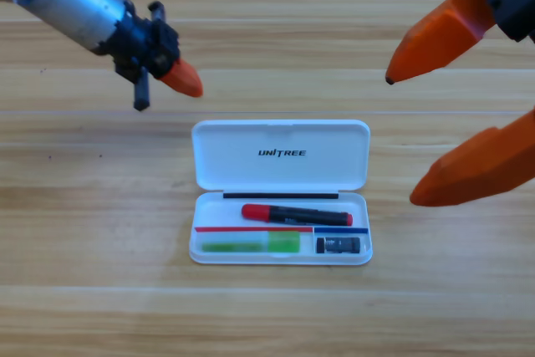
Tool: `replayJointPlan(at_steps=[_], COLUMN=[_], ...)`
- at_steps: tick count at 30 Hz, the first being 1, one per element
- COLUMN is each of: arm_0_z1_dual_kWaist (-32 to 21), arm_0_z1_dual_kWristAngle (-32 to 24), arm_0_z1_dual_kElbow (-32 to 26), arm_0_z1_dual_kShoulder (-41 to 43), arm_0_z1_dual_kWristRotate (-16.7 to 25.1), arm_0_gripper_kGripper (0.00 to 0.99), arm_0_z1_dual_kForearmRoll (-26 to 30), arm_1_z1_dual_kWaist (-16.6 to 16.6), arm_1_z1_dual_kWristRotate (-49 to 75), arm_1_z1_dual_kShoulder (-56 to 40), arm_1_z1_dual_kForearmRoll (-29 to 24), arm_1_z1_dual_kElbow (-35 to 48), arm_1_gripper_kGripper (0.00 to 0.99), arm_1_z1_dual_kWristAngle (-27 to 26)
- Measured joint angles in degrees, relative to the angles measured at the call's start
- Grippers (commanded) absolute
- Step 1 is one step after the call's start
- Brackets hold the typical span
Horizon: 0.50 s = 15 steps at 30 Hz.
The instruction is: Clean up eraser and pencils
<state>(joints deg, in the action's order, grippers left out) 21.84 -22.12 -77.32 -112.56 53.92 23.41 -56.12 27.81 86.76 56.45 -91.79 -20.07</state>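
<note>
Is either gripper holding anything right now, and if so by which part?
Nothing is held. The left gripper and the open right gripper hang above the table; pencils and eraser lie in the case.

One white case [280,156] lies open on the bench [84,206]. It holds two pencils, one black-and-red [297,214] and one green [251,245], and one eraser [338,245]. Two pincers are in view, left [180,79] and right [435,114].
</note>
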Motion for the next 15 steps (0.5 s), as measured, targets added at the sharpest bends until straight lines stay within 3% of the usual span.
replayJointPlan(at_steps=[15], arm_0_z1_dual_kWaist=[1.02], arm_0_z1_dual_kWristAngle=[-1.53], arm_0_z1_dual_kElbow=[0.0], arm_0_z1_dual_kShoulder=[-2.28], arm_0_z1_dual_kWristRotate=[-0.7], arm_0_gripper_kGripper=[0.0], arm_0_z1_dual_kForearmRoll=[0.0], arm_1_z1_dual_kWaist=[0.0], arm_1_z1_dual_kWristRotate=[0.0], arm_1_z1_dual_kShoulder=[0.0], arm_1_z1_dual_kForearmRoll=[0.0], arm_1_z1_dual_kElbow=[0.11], arm_1_gripper_kGripper=[0.957], arm_1_z1_dual_kWristAngle=[-0.9])
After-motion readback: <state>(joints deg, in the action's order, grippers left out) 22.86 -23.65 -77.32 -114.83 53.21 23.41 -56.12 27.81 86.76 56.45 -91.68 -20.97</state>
